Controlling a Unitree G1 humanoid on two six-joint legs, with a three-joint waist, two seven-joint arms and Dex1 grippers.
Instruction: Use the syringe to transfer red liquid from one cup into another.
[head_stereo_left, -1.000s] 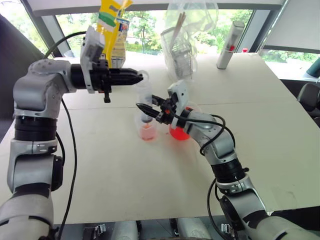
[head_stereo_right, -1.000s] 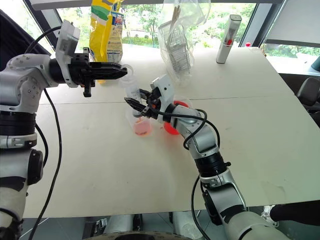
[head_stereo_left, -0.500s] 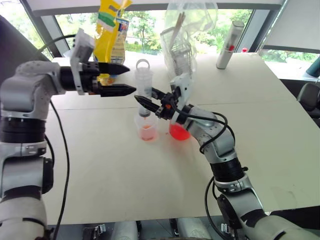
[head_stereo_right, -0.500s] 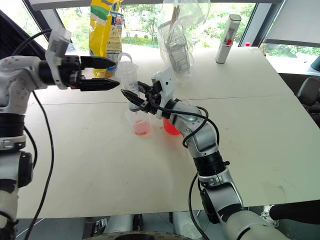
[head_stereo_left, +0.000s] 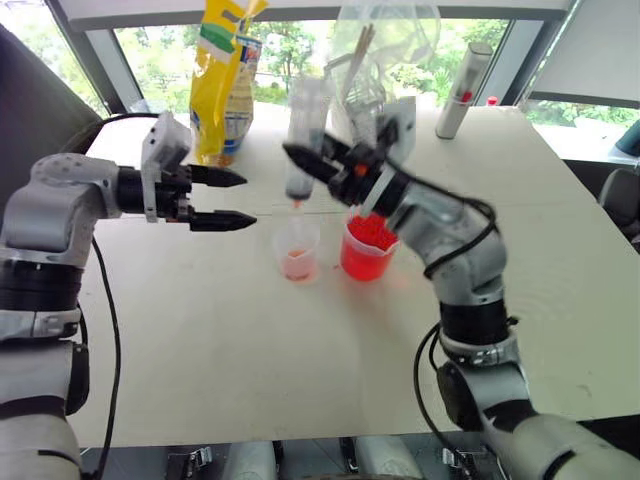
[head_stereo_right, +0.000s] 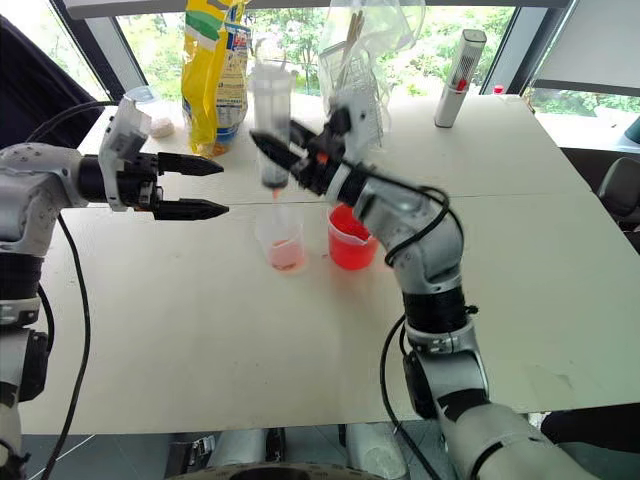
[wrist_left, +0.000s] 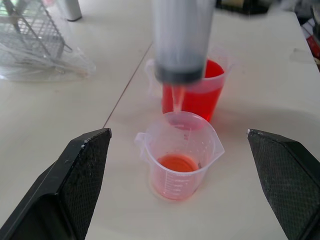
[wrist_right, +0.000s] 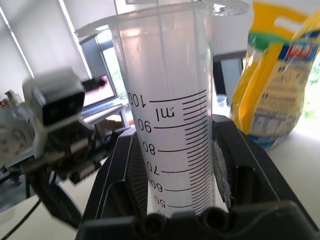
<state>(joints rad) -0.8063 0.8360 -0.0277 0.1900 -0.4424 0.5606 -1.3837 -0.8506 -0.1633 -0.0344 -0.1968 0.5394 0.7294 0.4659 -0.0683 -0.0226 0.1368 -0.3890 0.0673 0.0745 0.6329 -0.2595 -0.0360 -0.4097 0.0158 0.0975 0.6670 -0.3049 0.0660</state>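
Since the earlier frame, the right gripper (head_stereo_left: 318, 160) has lifted the syringe (head_stereo_left: 303, 140) clear of the small cup (head_stereo_left: 296, 248), and the left gripper (head_stereo_left: 228, 198) has released the barrel top, opened, and backed off to the left. Right fingers are clamped on the lower barrel of the syringe, which stands upright above the small cup with its tip (wrist_left: 177, 97) pointing down just over the rim, not touching. Left fingers (wrist_left: 82, 172) stand wide apart, level, aimed toward the small cup from its left side, holding nothing. Small cup contains a shallow layer of red liquid (wrist_left: 174, 164). Just beside it, on the right, stands the beaker (head_stereo_left: 365, 245), filled more deeply with red liquid. Both vessels rest on the table (head_stereo_left: 300, 350). A yellow bag (head_stereo_left: 222, 80) stands behind the left gripper.
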